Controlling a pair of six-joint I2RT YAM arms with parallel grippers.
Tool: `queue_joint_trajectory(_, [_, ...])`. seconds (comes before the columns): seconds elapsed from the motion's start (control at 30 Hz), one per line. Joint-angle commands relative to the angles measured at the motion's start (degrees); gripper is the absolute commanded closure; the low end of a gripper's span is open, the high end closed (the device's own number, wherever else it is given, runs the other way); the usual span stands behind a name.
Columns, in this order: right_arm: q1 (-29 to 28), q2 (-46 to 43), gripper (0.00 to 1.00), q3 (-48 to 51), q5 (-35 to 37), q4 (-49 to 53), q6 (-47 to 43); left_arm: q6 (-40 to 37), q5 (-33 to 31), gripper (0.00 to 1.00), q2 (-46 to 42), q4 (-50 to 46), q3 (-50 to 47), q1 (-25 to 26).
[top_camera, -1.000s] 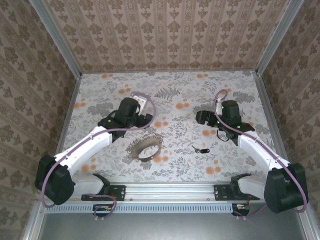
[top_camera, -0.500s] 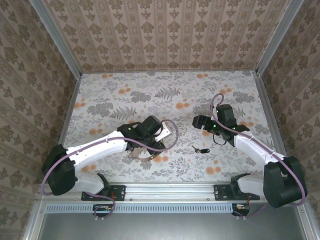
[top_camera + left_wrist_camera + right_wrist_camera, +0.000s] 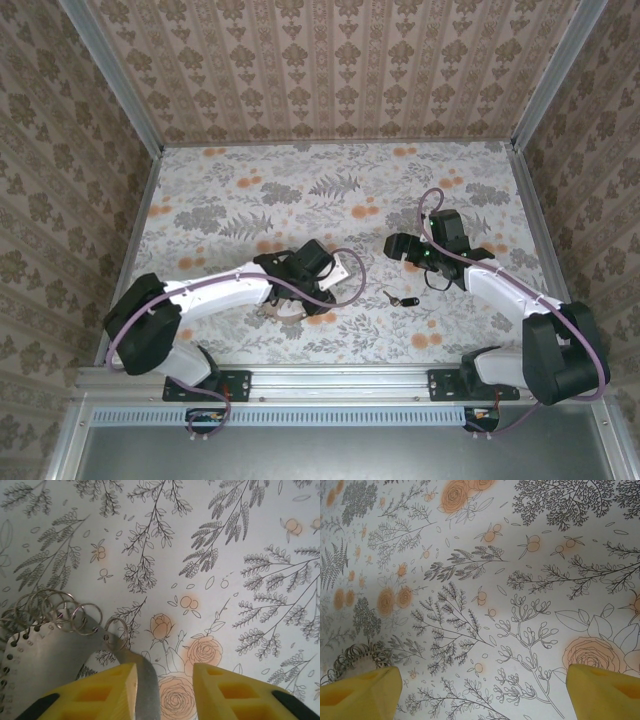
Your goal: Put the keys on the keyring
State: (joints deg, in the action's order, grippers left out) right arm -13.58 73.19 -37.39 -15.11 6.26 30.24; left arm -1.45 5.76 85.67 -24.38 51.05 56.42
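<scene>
The keyring (image 3: 55,630) is a grey band hung with several small wire rings. It curves in from the left of the left wrist view and runs down between the yellow fingers (image 3: 100,692). My left gripper (image 3: 165,690) straddles that band: it lies against the left finger's inner face, with a gap to the other finger. From above, the left gripper (image 3: 300,292) covers most of the keyring (image 3: 278,310). The key (image 3: 402,298), black-headed and tiny, lies flat on the floral table, right of the ring. My right gripper (image 3: 396,246) hovers behind the key, open and empty (image 3: 482,695), with the keyring's (image 3: 355,657) rings at its left.
Patterned walls and aluminium posts (image 3: 140,150) enclose the floral table (image 3: 330,190) on three sides. A metal rail (image 3: 330,380) carrying both arm bases runs along the near edge. The left arm's purple cable (image 3: 355,275) loops out toward the key.
The left arm has swung from the back left down onto the keyring, and its jaws have narrowed around the band. The right gripper has shifted slightly left and nearer.
</scene>
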Motion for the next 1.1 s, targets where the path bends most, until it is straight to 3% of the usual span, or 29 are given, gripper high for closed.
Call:
queue_joint_trajectory(0.0, [-0.4, -0.7, 0.13, -1.7, -0.6, -0.4, -0.1, 0.5, -1.4, 0.68, 2.7, 0.6, 0.3, 0.5])
queue_joint_trajectory(0.57, [-0.3, 0.9, 0.14, -3.3, -2.9, -0.7, -0.8, 1.8, -9.2, 0.72, 11.0, -1.3, 5.2, 3.1])
queue_joint_trajectory(1.07, [-0.5, 3.5, 0.14, -3.2, -4.0, -1.9, -0.4, 2.5, -13.2, 0.73, 9.9, -2.6, 6.6, 3.3])
